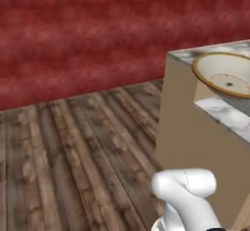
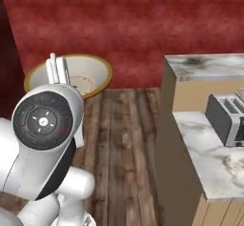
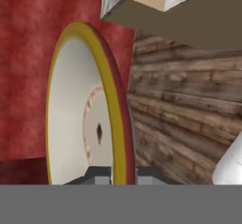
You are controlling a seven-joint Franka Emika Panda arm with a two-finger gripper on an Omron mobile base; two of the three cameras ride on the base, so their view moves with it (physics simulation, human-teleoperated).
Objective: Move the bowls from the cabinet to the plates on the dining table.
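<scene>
The gripper [image 3: 124,173] is clamped tight on the rim of the wide cream bowl [image 3: 78,114], carried in the air over the wood floor [image 1: 73,147], left of the marble counter [image 2: 209,67]. This looks like the carry step; next it needs moving to a plate on the dining table.

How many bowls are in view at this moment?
1: the bowl is held by its rim in the shut gripper, raised above the wooden floor beside the marble-topped counter. Others may be out of view.
</scene>
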